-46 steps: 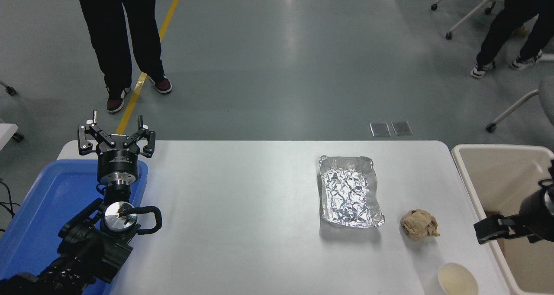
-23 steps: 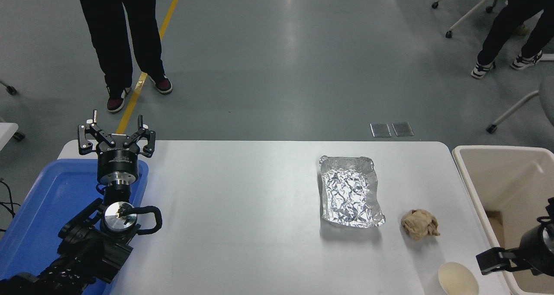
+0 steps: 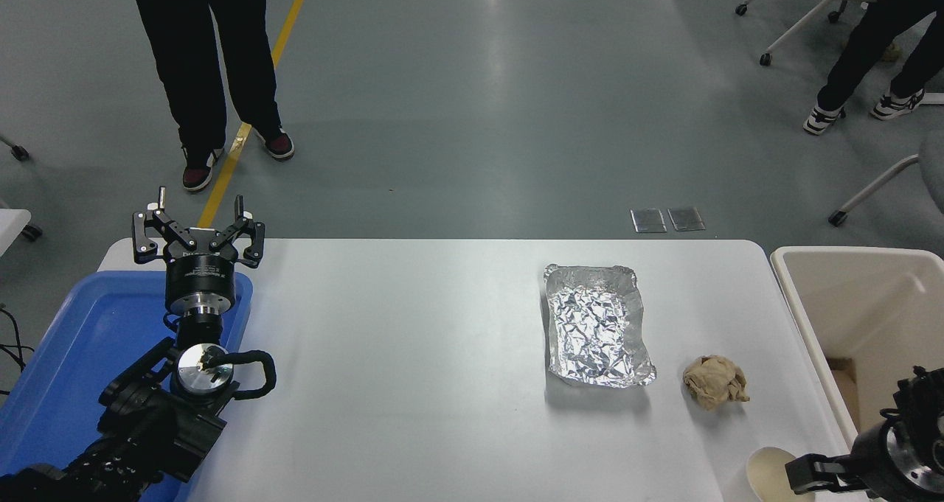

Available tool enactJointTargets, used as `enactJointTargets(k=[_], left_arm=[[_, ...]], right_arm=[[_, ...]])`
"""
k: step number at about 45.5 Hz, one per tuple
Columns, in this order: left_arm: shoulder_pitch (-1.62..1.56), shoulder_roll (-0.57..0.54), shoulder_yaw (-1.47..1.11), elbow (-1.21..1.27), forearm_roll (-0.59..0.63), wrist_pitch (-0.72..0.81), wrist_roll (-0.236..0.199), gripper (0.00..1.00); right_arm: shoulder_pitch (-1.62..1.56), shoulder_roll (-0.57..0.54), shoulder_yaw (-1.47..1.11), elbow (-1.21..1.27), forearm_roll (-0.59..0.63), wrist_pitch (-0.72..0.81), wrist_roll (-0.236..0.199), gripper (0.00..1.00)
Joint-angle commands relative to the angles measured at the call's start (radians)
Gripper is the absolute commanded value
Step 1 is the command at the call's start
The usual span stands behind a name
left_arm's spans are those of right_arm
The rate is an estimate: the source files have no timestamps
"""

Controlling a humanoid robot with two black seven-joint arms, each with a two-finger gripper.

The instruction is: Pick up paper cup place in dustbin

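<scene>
The paper cup [image 3: 765, 469] stands upright at the table's front right corner, its cream inside showing. The cream-beige dustbin [image 3: 848, 256] stands just off the table's right edge. My right gripper [image 3: 808, 477] comes in low from the bottom right, and its black tip lies against or over the cup's right rim, hiding part of it. The left gripper [image 3: 198, 225] is open and empty, parked at the far left above the corner of a blue tray.
A silver foil tray [image 3: 597, 325] lies right of the table's middle, with a tan paper ball [image 3: 714, 382] in front of it to the right. The blue tray [image 3: 81, 340] sits at the table's left edge. People stand on the floor beyond the table.
My right arm has dropped from over the dustbin toward the picture's bottom, and its tip has reached the cup's right side. The cup, ball and foil tray have not moved.
</scene>
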Motion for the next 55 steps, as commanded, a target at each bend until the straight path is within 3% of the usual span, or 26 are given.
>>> enactJointTargets(k=[1, 17, 30, 37, 44, 49, 52, 55], left_arm=[[-0.002, 0.0, 0.0, 0.0, 0.0, 0.0, 0.0, 0.99], [-0.002, 0.0, 0.0, 0.0, 0.001, 0.0, 0.0, 0.99], [-0.002, -0.003, 0.0, 0.0, 0.001, 0.0, 0.0, 0.99], [-0.003, -0.003, 0.0, 0.0, 0.001, 0.0, 0.0, 0.99], [-0.003, -0.003, 0.0, 0.0, 0.0, 0.0, 0.0, 0.99], [-0.002, 0.0, 0.0, 0.0, 0.001, 0.0, 0.0, 0.99], [-0.002, 0.0, 0.0, 0.0, 0.001, 0.0, 0.0, 0.99], [-0.002, 0.0, 0.0, 0.0, 0.001, 0.0, 0.0, 0.99]], right_arm=[[-0.03, 0.008, 0.009, -0.016, 0.048, -0.031, 0.002, 0.0], [0.025, -0.018, 0.0, 0.007, 0.054, -0.02, 0.01, 0.0], [0.378, -0.051, -0.202, 0.156, 0.053, 0.024, 0.031, 0.0], [0.583, -0.052, -0.267, 0.156, 0.051, 0.116, 0.033, 0.0], [0.835, -0.049, -0.285, 0.156, 0.051, 0.319, 0.034, 0.0], [0.956, 0.003, -0.294, 0.148, 0.028, 0.393, 0.034, 0.0], [0.992, 0.09, -0.362, 0.096, 0.005, 0.403, 0.068, 0.0], [1.053, 0.141, -0.418, 0.073, 0.005, 0.405, 0.138, 0.0]])
